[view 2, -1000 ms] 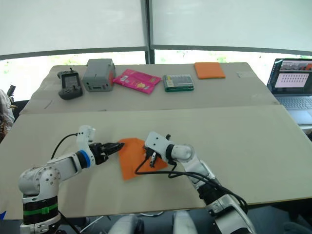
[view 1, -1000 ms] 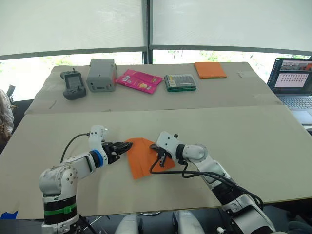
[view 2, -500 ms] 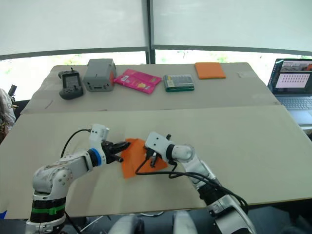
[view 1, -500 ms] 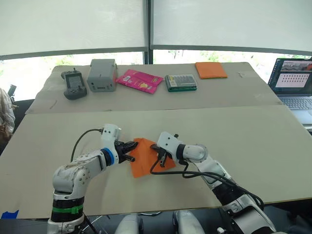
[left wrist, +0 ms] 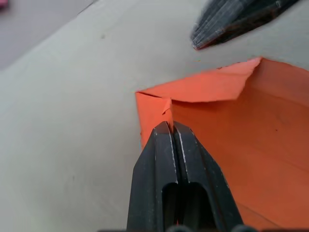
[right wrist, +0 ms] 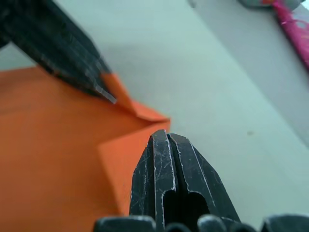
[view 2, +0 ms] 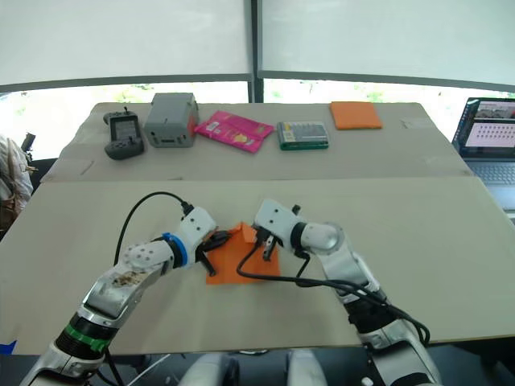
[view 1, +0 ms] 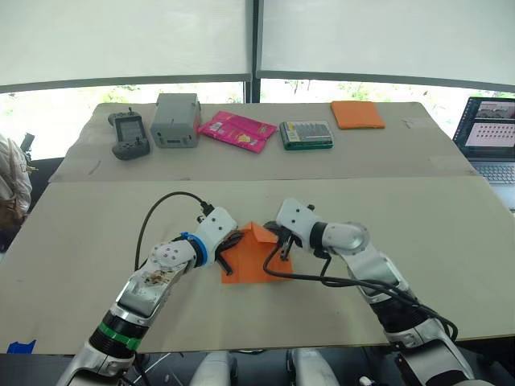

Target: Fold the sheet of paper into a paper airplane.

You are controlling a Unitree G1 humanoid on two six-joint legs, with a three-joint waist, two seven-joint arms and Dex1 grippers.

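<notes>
The sheet of paper (view 1: 251, 261) lies flat on the near table, bright orange, its two far corners folded in so the far edge forms a peak. My left gripper (view 1: 233, 244) is shut on the folded left corner; the left wrist view shows its tips (left wrist: 171, 126) pinching that flap of the paper (left wrist: 241, 145). My right gripper (view 1: 283, 251) is shut, and its tips (right wrist: 164, 135) rest on the right flap of the paper (right wrist: 48, 145). The two grippers stand close together across the peak.
On the far table stand a black controller (view 1: 129, 134), a grey box (view 1: 176, 120), a pink packet (view 1: 236, 131), a green box (view 1: 306, 134) and a thicker orange pad (view 1: 357, 114). A laptop (view 1: 491, 137) sits at the far right. A pale cloth-like thing is at the left edge.
My left gripper shut on the paper's left corner and carried it right, folding it over toward the middle. The right gripper rose a little. The camera shifted slightly.
</notes>
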